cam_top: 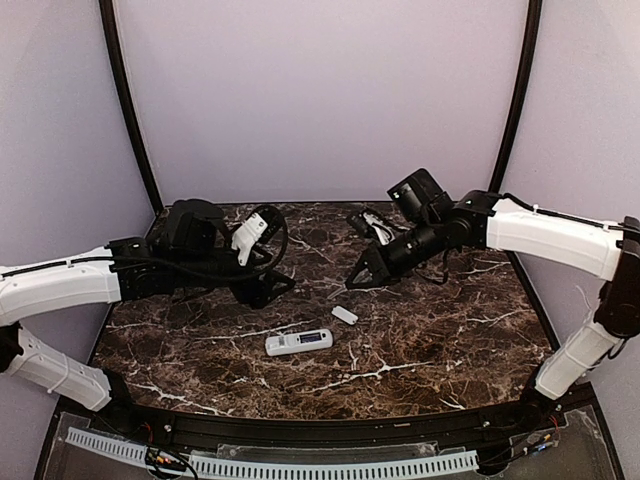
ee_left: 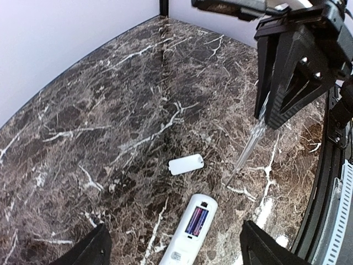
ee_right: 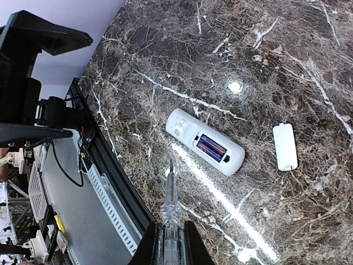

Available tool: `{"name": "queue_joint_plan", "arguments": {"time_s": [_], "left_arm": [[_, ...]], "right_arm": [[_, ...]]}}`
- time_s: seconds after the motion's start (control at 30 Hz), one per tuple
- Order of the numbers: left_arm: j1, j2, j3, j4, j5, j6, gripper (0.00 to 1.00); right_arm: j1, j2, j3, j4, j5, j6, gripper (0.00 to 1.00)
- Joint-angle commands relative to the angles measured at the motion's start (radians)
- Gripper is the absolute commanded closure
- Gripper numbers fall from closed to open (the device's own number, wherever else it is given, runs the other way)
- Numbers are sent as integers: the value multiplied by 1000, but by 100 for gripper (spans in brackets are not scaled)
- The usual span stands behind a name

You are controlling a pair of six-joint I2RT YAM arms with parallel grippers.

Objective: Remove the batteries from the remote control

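Bench: dark veined marble, lilac walls around.
Left arm: low from the left; left hand released, fingers wide, holding nothing.
Right arm: angled down; right hand clenched on clear pointed tool.
Remote control: flat mid-bench, compartment up, batteries inside; white cover nearby.

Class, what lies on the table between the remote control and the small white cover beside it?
Nothing: only bare table separates the remote control from the cover, clearest in the right wrist view.
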Motion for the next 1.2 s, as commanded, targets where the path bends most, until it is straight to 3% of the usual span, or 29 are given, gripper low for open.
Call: {"name": "queue_joint_plan", "arguments": {"time_s": [0.0,0.47,0.7,1.17], "left_arm": [[22,-17,-51,-87,-40,-175,21],[52,7,-211,-141,8,-487,33],[51,48,-233,-139,-10,-527,41],[51,124,-276,-61,81,-566,42]], "right_arm": [[8,-38,-18,9,31,-8,100],[61,25,-51,41,174,182,100],[129,138,29,0,267,234,100],[154,217,65,-36,343,252,100]]}}
